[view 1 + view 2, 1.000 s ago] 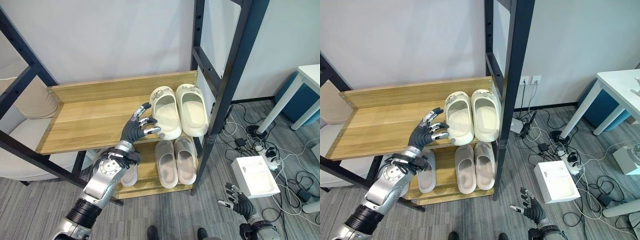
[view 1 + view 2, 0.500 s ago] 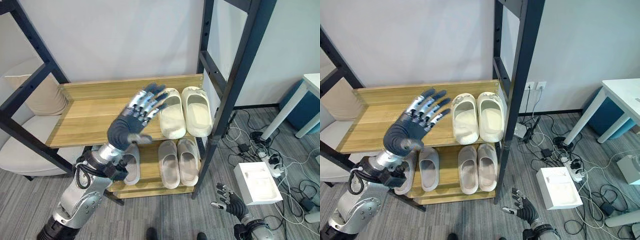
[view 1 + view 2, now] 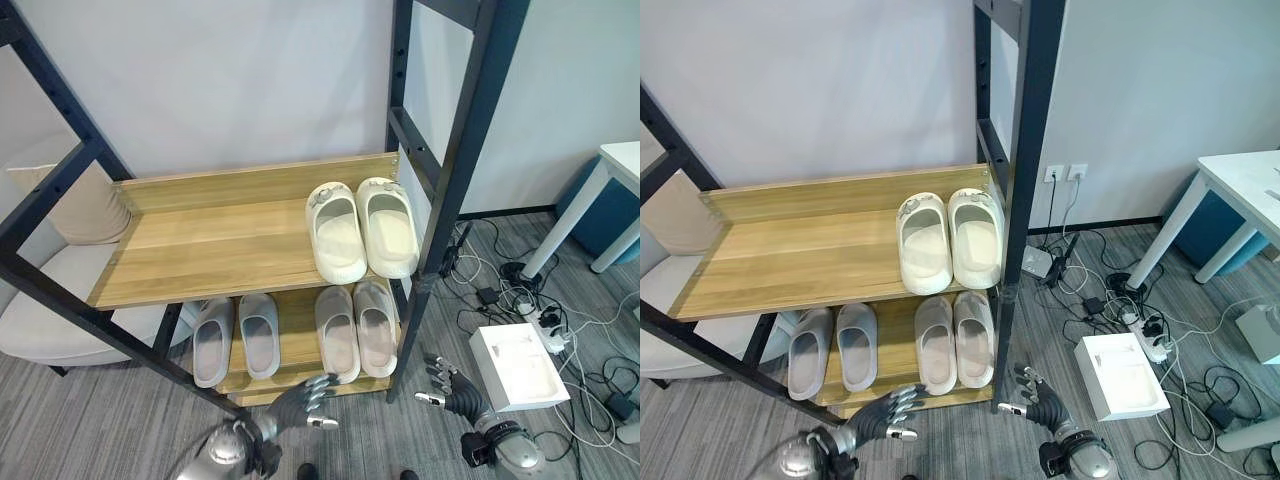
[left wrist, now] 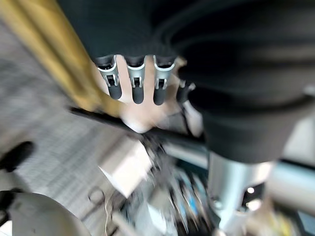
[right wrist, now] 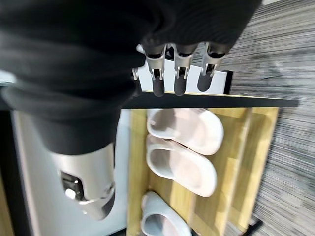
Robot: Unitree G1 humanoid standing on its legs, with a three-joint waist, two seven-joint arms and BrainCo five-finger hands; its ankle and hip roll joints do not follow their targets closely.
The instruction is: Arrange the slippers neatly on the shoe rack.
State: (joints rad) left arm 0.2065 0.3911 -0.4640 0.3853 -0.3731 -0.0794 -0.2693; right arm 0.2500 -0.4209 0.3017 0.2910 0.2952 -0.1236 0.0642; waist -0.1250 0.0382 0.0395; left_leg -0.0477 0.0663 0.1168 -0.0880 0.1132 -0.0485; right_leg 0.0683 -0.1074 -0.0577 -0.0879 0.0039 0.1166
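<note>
Looking down on the shoe rack (image 3: 215, 250): spotting a cream pair (image 3: 362, 225) at the right end of its upper shelf, toes to the back wall, sides touching. Seeing a grey pair (image 3: 245, 338) toward the left of the rack's lower shelf and a paler pair (image 3: 356, 330) at the right end of that shelf, directly under the cream ones. Finding no slipper on the floor in front of the rack.

Catching the left hand (image 3: 300, 403) low in front of the rack's lower shelf, fingers spread wide, carrying nothing. Catching the right hand (image 3: 445, 385) low by the foot of the rack's right post, fingers likewise splayed and empty.

Reads as a job close to done, with only checking and squaring up left. To do that well: compare each pair's heels against the front edge of its shelf. Looks as if the outer grey slipper leans slightly away from its mate, so start there. Nudge the heel with straight fingers rather than grabbing, pushing parallel to the rack's side posts. Come in low under the upper shelf's front edge and clear of the dark front rail. Avoid brushing the paler pair just beside. Keep the right hand off the white box (image 3: 518, 365) and the cables on the floor to the right of the rack.
</note>
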